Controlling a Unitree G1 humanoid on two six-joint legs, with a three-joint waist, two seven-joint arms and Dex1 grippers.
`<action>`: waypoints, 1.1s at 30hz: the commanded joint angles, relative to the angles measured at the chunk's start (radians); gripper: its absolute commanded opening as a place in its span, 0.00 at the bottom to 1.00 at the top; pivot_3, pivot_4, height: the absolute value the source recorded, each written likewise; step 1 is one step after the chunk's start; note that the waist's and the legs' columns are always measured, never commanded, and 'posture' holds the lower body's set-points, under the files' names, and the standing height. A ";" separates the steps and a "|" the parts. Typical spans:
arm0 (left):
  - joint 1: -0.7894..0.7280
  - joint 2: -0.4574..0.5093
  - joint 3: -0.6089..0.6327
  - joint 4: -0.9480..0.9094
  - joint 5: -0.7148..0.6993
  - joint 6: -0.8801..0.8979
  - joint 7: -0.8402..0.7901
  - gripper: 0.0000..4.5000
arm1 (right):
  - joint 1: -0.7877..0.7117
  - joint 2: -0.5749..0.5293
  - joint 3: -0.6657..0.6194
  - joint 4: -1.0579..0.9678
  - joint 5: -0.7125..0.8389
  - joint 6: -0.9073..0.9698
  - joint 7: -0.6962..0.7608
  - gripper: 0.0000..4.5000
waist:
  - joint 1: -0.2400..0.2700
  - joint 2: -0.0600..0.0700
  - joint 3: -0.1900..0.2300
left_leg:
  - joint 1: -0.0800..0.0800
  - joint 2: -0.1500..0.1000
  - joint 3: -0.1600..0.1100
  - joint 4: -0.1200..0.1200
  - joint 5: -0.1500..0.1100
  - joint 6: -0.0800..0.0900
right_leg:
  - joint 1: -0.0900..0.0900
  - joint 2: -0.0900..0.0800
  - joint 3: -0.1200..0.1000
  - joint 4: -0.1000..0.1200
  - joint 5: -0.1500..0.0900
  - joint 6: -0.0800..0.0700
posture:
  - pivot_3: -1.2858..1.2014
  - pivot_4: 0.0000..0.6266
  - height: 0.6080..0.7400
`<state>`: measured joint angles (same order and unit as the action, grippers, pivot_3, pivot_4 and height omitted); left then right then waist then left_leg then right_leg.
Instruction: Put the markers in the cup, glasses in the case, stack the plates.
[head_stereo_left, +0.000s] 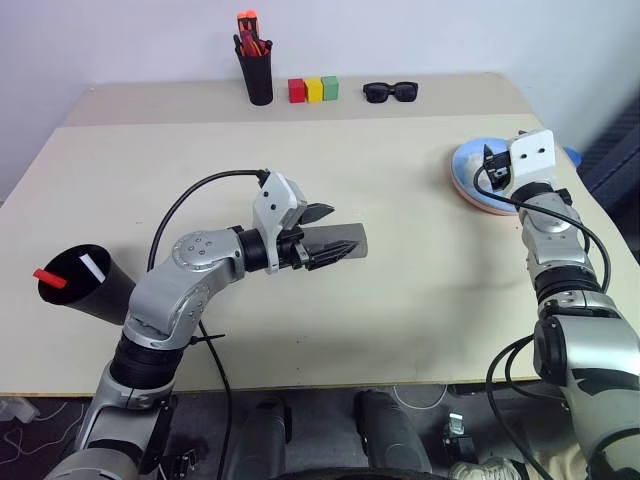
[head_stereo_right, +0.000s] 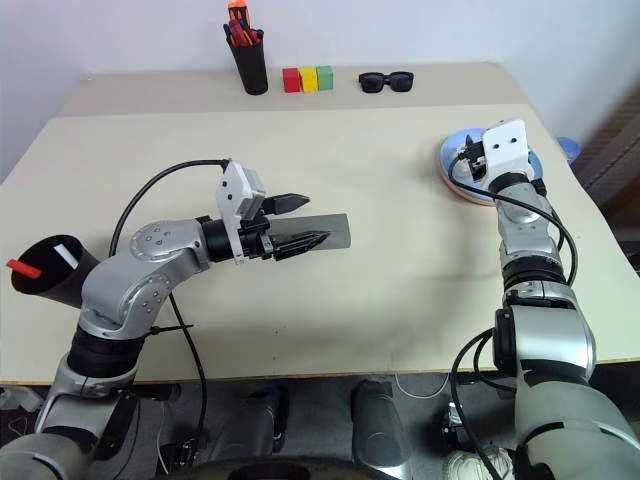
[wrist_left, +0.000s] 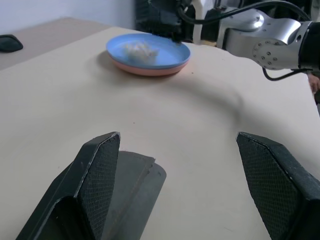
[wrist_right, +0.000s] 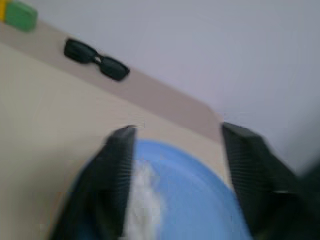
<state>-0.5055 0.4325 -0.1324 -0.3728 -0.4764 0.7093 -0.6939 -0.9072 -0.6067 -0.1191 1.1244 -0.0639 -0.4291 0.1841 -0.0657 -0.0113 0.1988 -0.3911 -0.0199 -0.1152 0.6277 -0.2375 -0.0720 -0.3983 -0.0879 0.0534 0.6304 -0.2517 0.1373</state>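
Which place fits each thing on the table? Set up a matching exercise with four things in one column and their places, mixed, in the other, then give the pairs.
Things:
1. blue plate
2. sunglasses
3. black cup
4. grey case

Places:
A. at the table's left edge, upright, markers inside
B. by the open left claw
C. stacked on the pink plate
D. at the back, beside the coloured blocks

Pairs: 1-C, 2-D, 3-A, 4-B

Light blue plate (wrist_left: 148, 51) atop salmon pink plate (wrist_left: 145, 70); grey case (head_stereo_left: 335, 241).
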 joint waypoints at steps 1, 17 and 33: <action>-0.002 -0.011 0.006 -0.010 0.036 -0.070 0.020 0.85 | -0.018 -0.026 -0.036 -0.024 0.026 -0.027 -0.016 0.74 | -0.002 0.000 0.000 | 0.000 0.000 0.000 0.000 0.000 0.000 | 0.000 0.000 0.000 0.000 0.000 0.000 | 0.52 0.24 1.00; 0.324 -0.088 0.126 -0.003 0.065 -0.522 0.003 0.85 | 0.899 0.073 -0.134 -1.188 0.671 0.330 0.590 0.74 | 0.026 0.005 0.000 | 0.000 0.000 0.000 0.002 -0.001 0.001 | 0.002 -0.001 0.000 0.000 0.000 0.000 | 0.52 0.24 1.00; 0.782 0.084 0.299 -0.131 -0.075 -0.667 -0.258 0.85 | 1.303 0.050 -0.332 -1.231 0.707 0.334 0.767 0.74 | 0.034 0.004 -0.002 | 0.001 0.001 0.002 0.002 -0.002 0.002 | 0.003 -0.001 0.000 -0.003 -0.005 -0.009 | 0.52 0.24 1.00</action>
<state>0.2547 0.5110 0.1431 -0.4586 -0.5493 0.0688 -0.9510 0.3893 -0.5618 -0.4098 -0.1108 0.6463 -0.0666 0.9435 -0.0314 -0.0077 0.1972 -0.3902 -0.0191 -0.1135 0.6302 -0.2392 -0.0705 -0.3953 -0.0893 0.0537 0.6271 -0.2572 0.1285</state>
